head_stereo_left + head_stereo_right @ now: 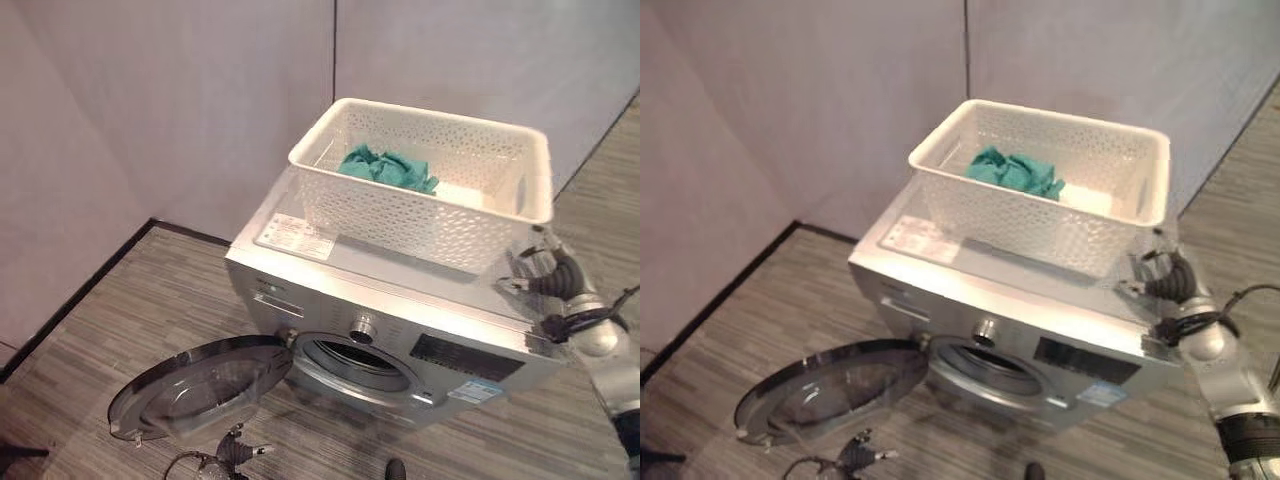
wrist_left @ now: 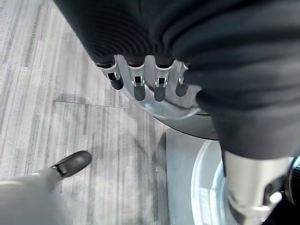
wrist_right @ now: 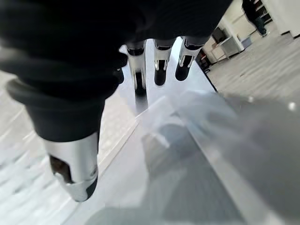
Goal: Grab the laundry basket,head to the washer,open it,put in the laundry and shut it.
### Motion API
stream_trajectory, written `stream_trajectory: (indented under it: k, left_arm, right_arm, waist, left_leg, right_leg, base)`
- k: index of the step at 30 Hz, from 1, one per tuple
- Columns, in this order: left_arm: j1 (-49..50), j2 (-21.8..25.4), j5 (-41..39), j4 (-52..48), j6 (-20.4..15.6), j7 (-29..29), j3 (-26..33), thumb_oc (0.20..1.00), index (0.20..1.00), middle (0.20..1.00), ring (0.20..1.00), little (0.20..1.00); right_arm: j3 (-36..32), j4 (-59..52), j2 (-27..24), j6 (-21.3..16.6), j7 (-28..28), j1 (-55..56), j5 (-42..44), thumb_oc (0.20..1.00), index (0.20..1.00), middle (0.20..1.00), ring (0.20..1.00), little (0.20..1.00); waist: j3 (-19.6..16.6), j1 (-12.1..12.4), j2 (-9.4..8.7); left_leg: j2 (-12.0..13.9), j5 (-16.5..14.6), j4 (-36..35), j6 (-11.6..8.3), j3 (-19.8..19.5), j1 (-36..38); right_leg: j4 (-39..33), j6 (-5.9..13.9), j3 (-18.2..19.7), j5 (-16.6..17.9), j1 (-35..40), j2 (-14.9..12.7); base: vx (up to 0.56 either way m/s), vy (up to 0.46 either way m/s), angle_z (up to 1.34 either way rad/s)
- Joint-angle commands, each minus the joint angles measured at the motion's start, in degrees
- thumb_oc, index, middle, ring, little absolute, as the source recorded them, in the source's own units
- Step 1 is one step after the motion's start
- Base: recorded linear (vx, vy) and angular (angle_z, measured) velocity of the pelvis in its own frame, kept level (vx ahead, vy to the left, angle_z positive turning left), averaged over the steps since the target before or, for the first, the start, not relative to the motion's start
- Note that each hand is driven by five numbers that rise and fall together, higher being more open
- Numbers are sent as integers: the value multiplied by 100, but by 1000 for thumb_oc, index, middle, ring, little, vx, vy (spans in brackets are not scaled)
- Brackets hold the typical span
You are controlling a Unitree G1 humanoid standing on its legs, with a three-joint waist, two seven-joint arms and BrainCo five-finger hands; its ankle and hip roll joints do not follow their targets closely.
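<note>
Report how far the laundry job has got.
Done: the white basket stands on top of the washer, and the washer door hangs open. In hand: the right hand is beside the basket's near corner, fingers relaxed; the left hand is low by the door. Left: the green laundry lies in the basket, so loading and shutting remain.

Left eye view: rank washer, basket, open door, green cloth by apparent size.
1. Washer
2. Basket
3. Door, though it sits farther from the camera, so its rank against the basket is unsure
4. Green cloth
</note>
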Motion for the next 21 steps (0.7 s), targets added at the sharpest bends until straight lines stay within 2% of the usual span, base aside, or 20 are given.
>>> stream_trajectory:
  k: [1, 7, 12, 21]
  left_arm:
    - [-270, 105, 26, 310, -66, 85, -80, 1000, 1000, 1000, 1000, 1000]
    - [-288, 124, 61, 319, -67, 79, -57, 1000, 1000, 1000, 1000, 1000]
    - [-270, 101, 19, 340, -35, 50, -52, 1000, 1000, 1000, 1000, 1000]
    - [-222, 132, 107, 430, 45, 14, -50, 1000, 1000, 1000, 1000, 1000]
  right_arm:
    - [-11, -23, -195, -187, -141, -388, -164, 1000, 1000, 1000, 1000, 1000]
    - [-377, -652, -266, -149, -168, -331, -201, 1000, 1000, 1000, 1000, 1000]
    - [-633, -520, -297, 26, -209, -251, -143, 1000, 1000, 1000, 1000, 1000]
    - [-1411, -849, -764, 162, -683, -465, -287, 1000, 1000, 1000, 1000, 1000]
  waist:
    - [-96, 206, -246]
    - [-129, 219, -260]
    - [-163, 224, -269]
    - [-206, 178, -287]
  left_leg:
    - [273, -121, 31, -96, 70, 268]
    - [252, -135, 31, -89, 35, 269]
    - [244, -155, 31, -76, 26, 273]
    - [211, -235, 31, -46, 76, 300]
  right_leg:
    - [55, 299, 328, 188, -92, -315]
    - [55, 301, 276, 187, -57, -345]
    - [55, 304, 274, 179, -43, -349]
    - [55, 334, 360, 198, -76, -369]
  base:
    - [0, 0, 0]
    - [13, 4, 9]
    - [1, 1, 1]
    - [0, 0, 0]
